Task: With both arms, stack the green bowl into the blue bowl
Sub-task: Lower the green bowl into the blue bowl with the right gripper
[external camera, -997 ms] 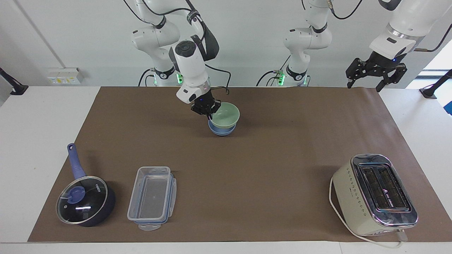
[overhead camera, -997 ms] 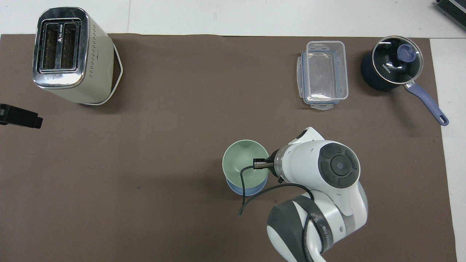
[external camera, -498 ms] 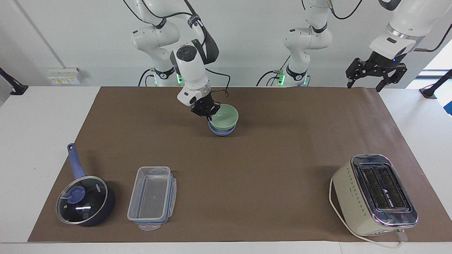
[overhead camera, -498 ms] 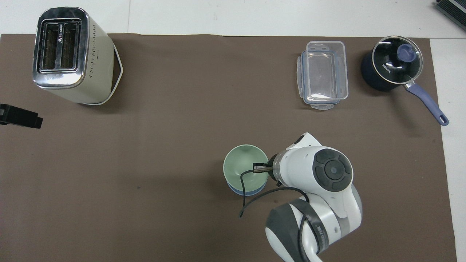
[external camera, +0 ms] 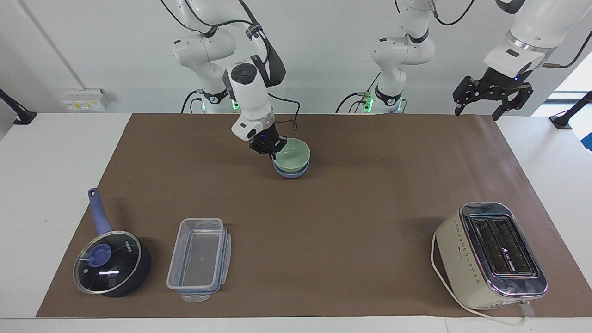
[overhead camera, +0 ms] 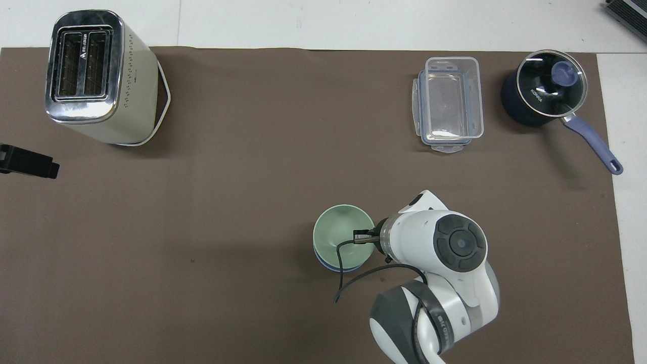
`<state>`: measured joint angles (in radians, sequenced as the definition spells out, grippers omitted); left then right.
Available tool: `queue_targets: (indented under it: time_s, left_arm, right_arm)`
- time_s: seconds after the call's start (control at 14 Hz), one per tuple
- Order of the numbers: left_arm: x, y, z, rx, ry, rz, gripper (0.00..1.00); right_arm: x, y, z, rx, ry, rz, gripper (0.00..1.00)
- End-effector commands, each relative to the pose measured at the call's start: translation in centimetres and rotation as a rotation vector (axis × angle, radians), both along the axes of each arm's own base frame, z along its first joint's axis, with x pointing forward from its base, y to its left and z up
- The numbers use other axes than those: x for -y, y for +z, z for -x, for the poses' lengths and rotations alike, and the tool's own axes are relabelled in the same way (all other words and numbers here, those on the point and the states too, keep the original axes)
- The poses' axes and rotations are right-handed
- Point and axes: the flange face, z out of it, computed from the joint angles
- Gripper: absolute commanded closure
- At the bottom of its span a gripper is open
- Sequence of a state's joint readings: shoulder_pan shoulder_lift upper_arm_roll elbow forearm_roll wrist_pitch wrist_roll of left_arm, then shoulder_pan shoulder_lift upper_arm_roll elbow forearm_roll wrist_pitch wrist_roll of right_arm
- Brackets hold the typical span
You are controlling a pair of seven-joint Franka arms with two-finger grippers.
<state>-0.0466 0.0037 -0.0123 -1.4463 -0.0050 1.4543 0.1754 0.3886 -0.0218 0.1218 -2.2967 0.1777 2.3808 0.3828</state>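
The pale green bowl (external camera: 293,154) sits low inside the periwinkle-blue bowl (external camera: 289,174), near the robots' edge of the brown mat. Only a thin blue rim shows under it in the overhead view (overhead camera: 327,265), where the green bowl (overhead camera: 337,233) covers the rest. My right gripper (external camera: 272,151) is shut on the green bowl's rim, on the side toward the right arm's end; it also shows in the overhead view (overhead camera: 361,236). My left gripper (external camera: 477,111) waits open and empty, high over the mat's corner at the left arm's end, and its tip shows in the overhead view (overhead camera: 28,166).
A cream toaster (external camera: 492,254) stands far from the robots toward the left arm's end. A clear lidded container (external camera: 199,259) and a dark blue lidded saucepan (external camera: 111,263) stand far from the robots toward the right arm's end.
My right gripper has lowered the green bowl, which hung tilted above the blue bowl, down into it. The left arm has not moved.
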Motion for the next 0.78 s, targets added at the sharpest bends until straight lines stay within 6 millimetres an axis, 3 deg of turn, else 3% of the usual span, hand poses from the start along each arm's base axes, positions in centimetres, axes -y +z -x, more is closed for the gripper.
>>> queue_targets:
  time_s: [0.0, 0.71]
  left_arm:
    - [-0.27, 0.55, 0.37, -0.002, 0.010, -0.019, 0.00]
    - [-0.27, 0.48, 0.36, -0.003, 0.010, -0.019, 0.00]
  right_arm:
    - [-0.07, -0.57, 0.24, 0.013, 0.010, -0.020, 1.00]
    - [-0.38, -1.35, 0.69, 0.013, 0.016, -0.019, 1.00]
